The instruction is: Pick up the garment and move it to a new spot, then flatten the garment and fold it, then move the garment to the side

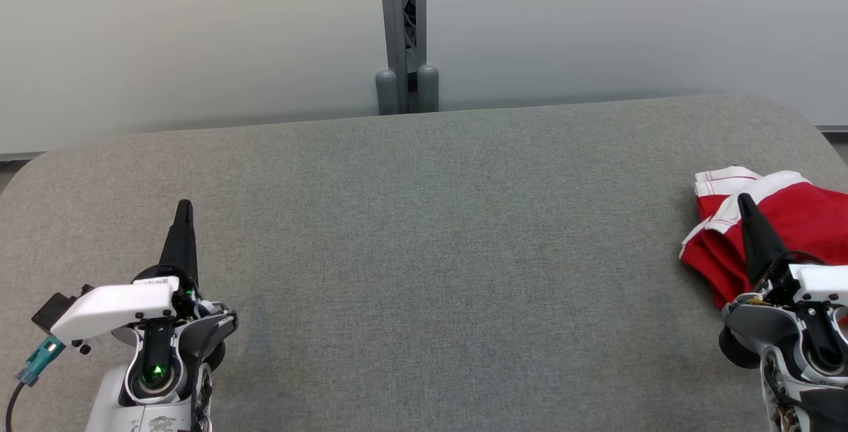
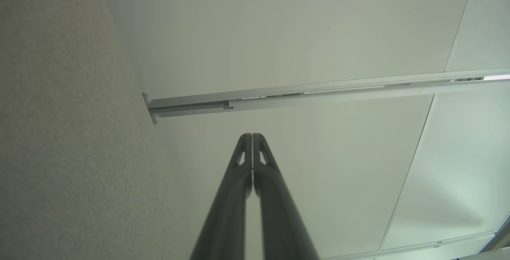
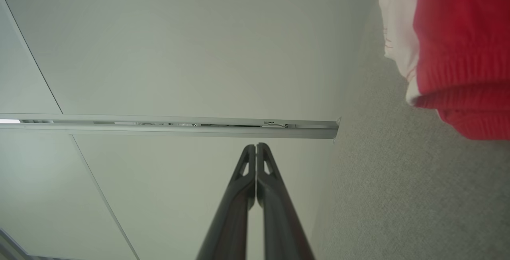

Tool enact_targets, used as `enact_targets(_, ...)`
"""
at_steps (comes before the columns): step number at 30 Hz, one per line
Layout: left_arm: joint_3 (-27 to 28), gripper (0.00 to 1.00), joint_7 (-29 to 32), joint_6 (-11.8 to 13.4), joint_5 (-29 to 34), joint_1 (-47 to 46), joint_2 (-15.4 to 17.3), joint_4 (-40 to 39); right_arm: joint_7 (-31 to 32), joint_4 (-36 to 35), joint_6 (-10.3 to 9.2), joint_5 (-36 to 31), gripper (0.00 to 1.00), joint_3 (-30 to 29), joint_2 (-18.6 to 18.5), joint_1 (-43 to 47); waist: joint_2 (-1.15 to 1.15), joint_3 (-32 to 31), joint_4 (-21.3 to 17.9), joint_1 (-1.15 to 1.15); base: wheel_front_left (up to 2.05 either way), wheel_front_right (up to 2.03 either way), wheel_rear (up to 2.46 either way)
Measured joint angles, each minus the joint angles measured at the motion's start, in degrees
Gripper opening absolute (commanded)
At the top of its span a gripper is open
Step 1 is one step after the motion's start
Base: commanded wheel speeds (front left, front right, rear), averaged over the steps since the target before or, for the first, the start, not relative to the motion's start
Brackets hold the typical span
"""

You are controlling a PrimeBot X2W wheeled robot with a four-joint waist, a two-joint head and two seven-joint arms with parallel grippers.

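A: A grey felt table (image 1: 424, 273) is recorded, backed by pale wall panels, with a grey post (image 1: 401, 34) at the far edge. What is noted at the left?

B: The left gripper (image 1: 184, 207) is seen over bare table at the near left. Its fingers are pressed together and nothing is held.

A: And at the right?

B: The right gripper (image 1: 744, 200) is likewise closed and empty. The garment (image 1: 805, 216), red with white trim, is found bunched at the table's right edge, partly cut off by the frame. In the right wrist view it is seen beside the fingers, not between them. Contact cannot be told.

A: Risks?

B: Unless the jaws are opened first, the cloth can only be pushed, perhaps over the edge. From such a heap several layers may be pinched together, and flattening is then made harder. If only one side is lifted, the rest may be dragged.
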Motion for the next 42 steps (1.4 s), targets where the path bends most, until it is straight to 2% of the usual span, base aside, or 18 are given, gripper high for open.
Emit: enact_targets(42, 0.0, 0.0, 0.0, 0.0, -0.1, -0.2, 0.0, 0.0, 0.0, 0.0, 0.0, 0.1, 0.0, 0.1, -0.1, -0.1, 0.0, 0.0, 0.0, 0.0, 0.0, 0.0, 0.0)
